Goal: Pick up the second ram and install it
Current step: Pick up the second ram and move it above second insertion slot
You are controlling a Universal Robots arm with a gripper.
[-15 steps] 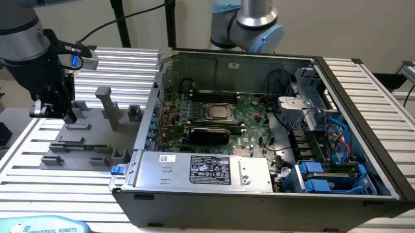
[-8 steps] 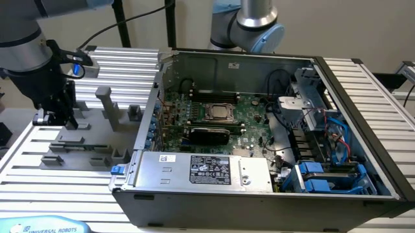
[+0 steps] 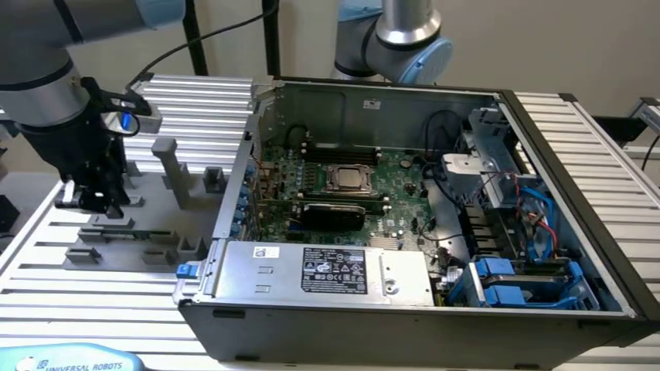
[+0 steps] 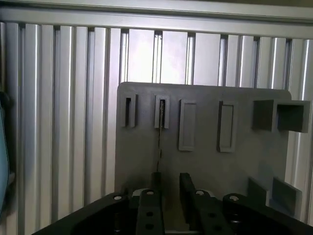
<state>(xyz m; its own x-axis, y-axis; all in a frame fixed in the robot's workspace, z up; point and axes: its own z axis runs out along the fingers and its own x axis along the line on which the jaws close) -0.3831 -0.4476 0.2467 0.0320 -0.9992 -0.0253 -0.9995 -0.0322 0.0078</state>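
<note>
The second ram (image 4: pixel 160 134) stands on edge in the slotted blocks of the grey fixture plate (image 4: pixel 205 161), showing as a thin dark line. It runs up to one of my gripper's fingers (image 4: pixel 156 183). My gripper (image 4: pixel 170 180) hangs just over the near end of the stick, its two fingers apart with a gap between them and nothing clamped. In the exterior view the gripper (image 3: pixel 93 202) is low over the plate (image 3: pixel 154 224), on the exterior view's left. The ram (image 3: pixel 107 230) lies just under it.
An open computer case (image 3: pixel 413 301) stands to the exterior view's right of the fixture, with the green motherboard (image 3: pixel 341 185) inside and a power supply (image 3: pixel 330 270) at its front. Upright grey fixture blocks (image 3: pixel 170 170) rise beside the gripper. A second arm (image 3: pixel 397 39) stands behind the case.
</note>
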